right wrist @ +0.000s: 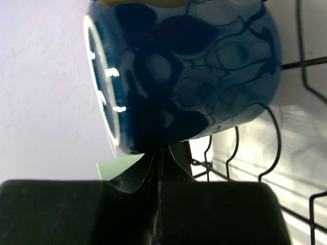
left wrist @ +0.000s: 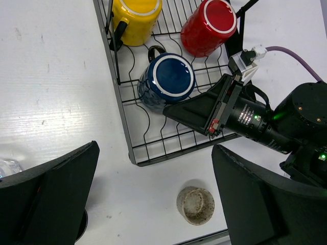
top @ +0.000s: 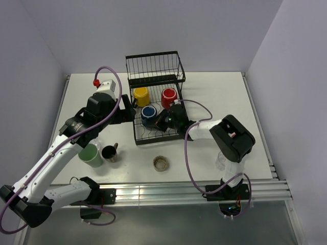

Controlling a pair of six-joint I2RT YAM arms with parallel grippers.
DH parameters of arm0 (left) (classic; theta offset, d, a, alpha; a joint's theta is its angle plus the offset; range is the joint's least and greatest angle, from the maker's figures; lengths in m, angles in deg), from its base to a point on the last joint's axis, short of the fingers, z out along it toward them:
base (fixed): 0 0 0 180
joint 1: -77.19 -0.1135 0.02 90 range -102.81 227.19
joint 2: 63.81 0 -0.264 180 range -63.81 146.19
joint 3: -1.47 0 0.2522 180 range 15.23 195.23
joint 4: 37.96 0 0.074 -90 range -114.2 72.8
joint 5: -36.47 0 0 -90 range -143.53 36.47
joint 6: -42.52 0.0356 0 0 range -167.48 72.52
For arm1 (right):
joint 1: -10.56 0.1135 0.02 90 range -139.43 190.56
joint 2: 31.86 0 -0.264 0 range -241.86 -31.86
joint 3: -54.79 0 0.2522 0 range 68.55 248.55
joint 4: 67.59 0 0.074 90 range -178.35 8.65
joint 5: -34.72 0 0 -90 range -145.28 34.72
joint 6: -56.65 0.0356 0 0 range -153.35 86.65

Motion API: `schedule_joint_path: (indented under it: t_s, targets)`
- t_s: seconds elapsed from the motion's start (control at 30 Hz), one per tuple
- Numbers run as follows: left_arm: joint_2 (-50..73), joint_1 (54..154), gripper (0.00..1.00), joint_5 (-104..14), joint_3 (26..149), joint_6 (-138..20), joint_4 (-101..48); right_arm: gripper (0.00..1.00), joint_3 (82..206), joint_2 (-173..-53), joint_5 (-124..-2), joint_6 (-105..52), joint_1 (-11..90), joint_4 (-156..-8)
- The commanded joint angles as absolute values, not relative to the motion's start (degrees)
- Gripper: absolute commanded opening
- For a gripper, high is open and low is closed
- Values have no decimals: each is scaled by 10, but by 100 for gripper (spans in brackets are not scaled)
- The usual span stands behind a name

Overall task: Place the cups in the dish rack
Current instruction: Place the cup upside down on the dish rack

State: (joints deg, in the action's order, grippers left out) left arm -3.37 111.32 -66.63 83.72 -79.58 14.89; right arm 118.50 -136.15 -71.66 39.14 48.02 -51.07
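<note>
On the black wire dish rack, low wavy section: yellow mug, red mug, navy mug, all glossy, white-ringed ends up on the last two. Right gripper pinched tight, empty, tips just beside the navy mug (contact hard to call). Left gripper spread wide above the rack's left edge, holding nothing. Out on the white table: green tumbler, black mug, low round brownish glass, clear glass near the right arm's base.
</note>
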Motion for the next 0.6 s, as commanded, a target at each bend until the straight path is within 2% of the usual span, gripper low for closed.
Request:
schedule_joint_path:
  t_s: [0.0,0.57]
  targets:
    - [-50,1108,99,-658,833,-780,148,0,1202,-1372,-693,413,474,-459]
    - [-50,1104,99,-653,828,-777,149,0,1214,-1386,-684,422,442,-443]
